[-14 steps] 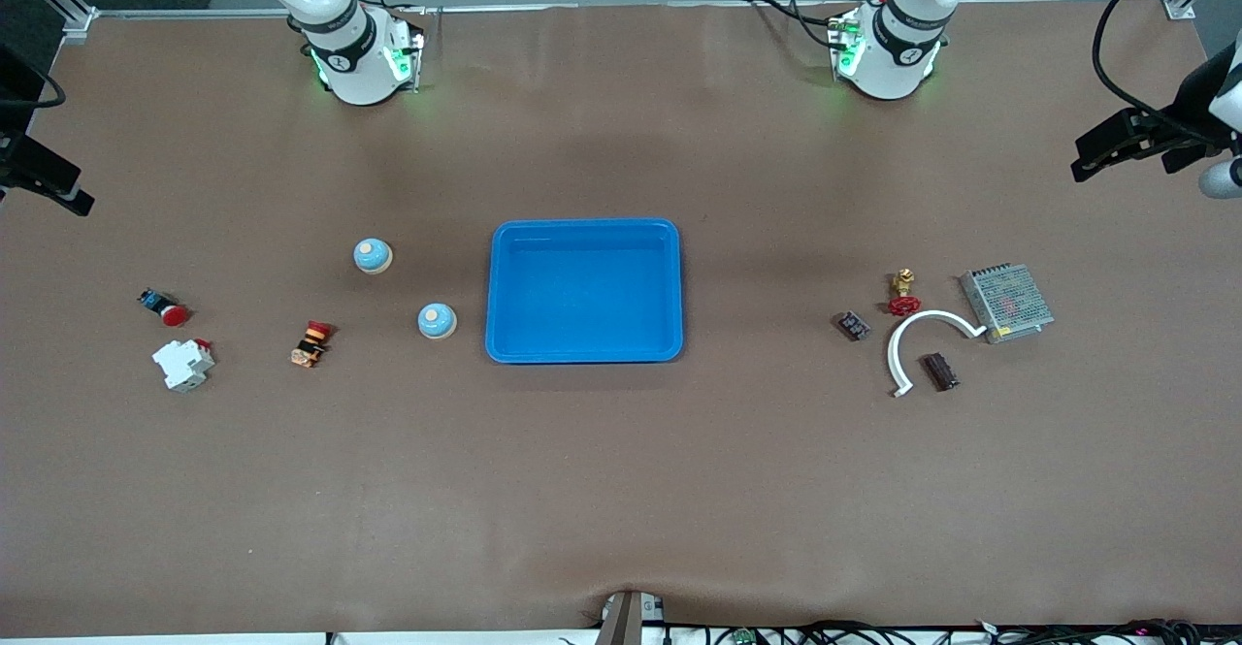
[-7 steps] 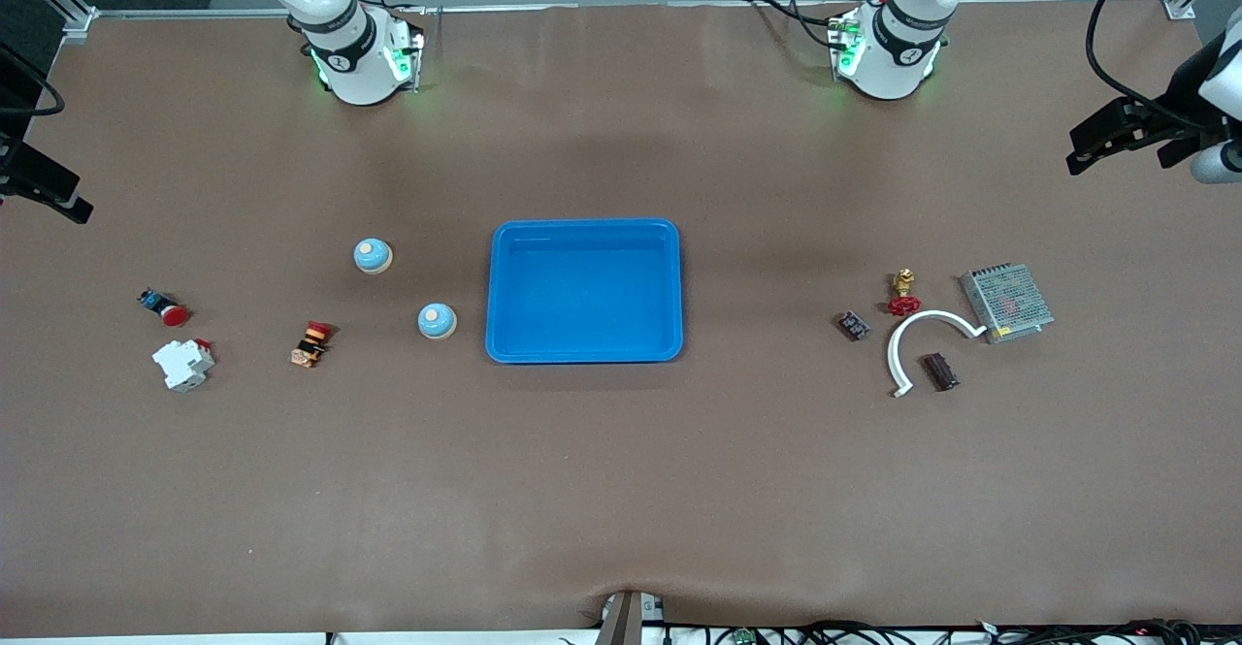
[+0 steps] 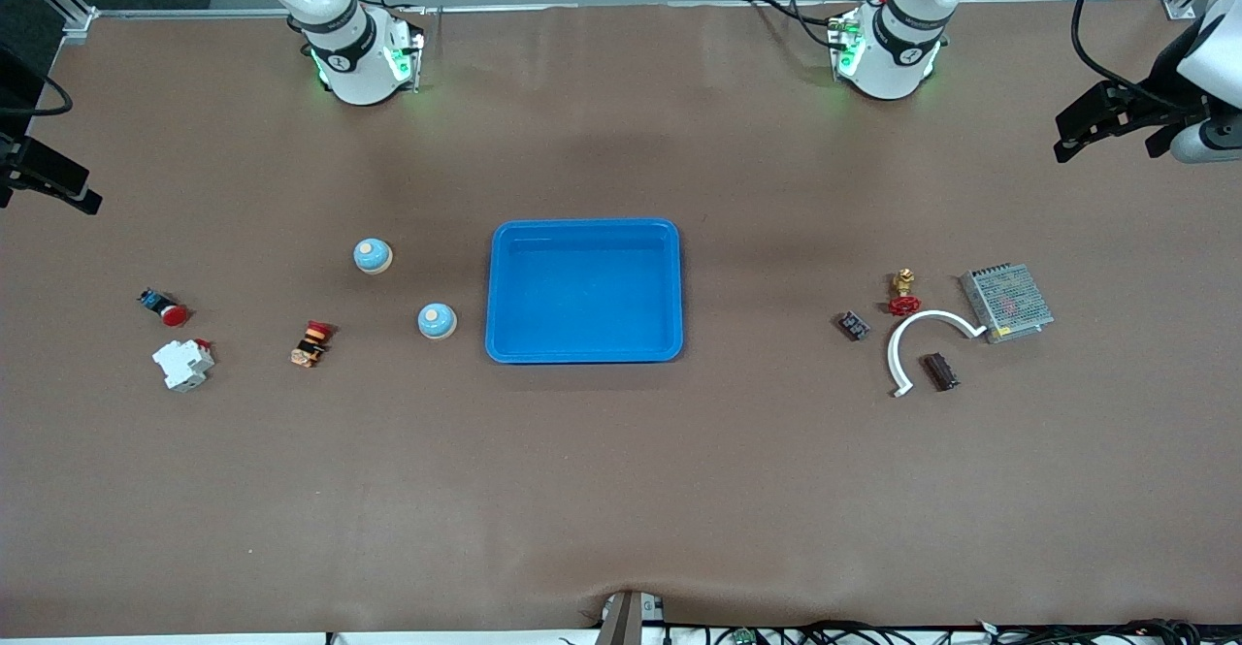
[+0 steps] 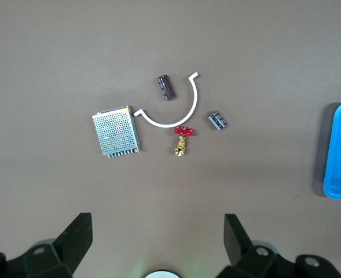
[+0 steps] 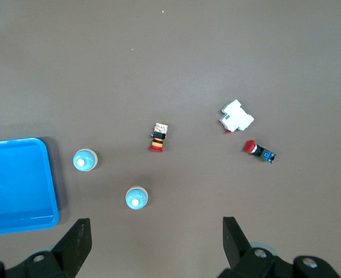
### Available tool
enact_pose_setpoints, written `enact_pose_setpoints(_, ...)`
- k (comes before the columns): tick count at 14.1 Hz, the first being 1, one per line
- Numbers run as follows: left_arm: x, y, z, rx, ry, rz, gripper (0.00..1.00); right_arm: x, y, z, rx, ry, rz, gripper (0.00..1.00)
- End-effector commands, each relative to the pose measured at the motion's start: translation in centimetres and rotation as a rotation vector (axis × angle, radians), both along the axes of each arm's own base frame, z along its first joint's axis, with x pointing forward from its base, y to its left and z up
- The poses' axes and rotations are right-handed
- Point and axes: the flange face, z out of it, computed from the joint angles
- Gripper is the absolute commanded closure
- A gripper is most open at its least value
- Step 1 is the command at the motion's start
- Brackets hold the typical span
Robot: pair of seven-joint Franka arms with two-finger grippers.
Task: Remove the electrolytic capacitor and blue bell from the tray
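Note:
A dark brown cylindrical capacitor (image 3: pixel 939 371) lies toward the left arm's end of the table, inside a white curved strip (image 3: pixel 917 344). It also shows in the left wrist view (image 4: pixel 166 87). Two light-blue bells stand near the blue tray (image 3: pixel 582 230), one close beside it (image 3: pixel 437 321) and one farther from the front camera (image 3: pixel 373 256). Both show in the right wrist view (image 5: pixel 84 160) (image 5: pixel 136 198). My left gripper (image 3: pixel 1106 145) (image 4: pixel 157 226) is open and empty, high over the table's left-arm end. My right gripper (image 3: pixel 44 179) (image 5: pixel 157 229) is open and empty, high over the right-arm end.
By the capacitor lie a small dark component (image 3: pixel 854 325), a brass valve with a red wheel (image 3: pixel 904 294) and a perforated metal power supply (image 3: pixel 1007 303). Toward the right arm's end lie an orange-black part (image 3: pixel 310 343), a white breaker (image 3: pixel 183 365) and a red push button (image 3: pixel 165 307).
My left gripper has drifted a little toward the bases' edge of the table. My right gripper has barely shifted. Nothing on the table has moved.

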Motion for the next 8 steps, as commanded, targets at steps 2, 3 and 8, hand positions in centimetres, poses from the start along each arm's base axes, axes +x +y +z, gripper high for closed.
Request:
enact_pose_setpoints(2, 0.01, -0.19, 0.99, 0.006, -0.017, -0.020, 0.00, 0.19, 0.02, 0.41, -0.016, 0.007, 0.004, 0.00)
enact_pose_setpoints(3, 0.01, -0.19, 1.06, 0.006, -0.019, -0.022, 0.00, 0.14, 0.04, 0.49, -0.015, 0.006, 0.005, 0.00)
enact_pose_setpoints(8, -0.01, -0.19, 1.36, 0.006, -0.020, -0.018, 0.00, 0.16, 0.25, 0.35, -0.012, 0.008, 0.010, 0.00)
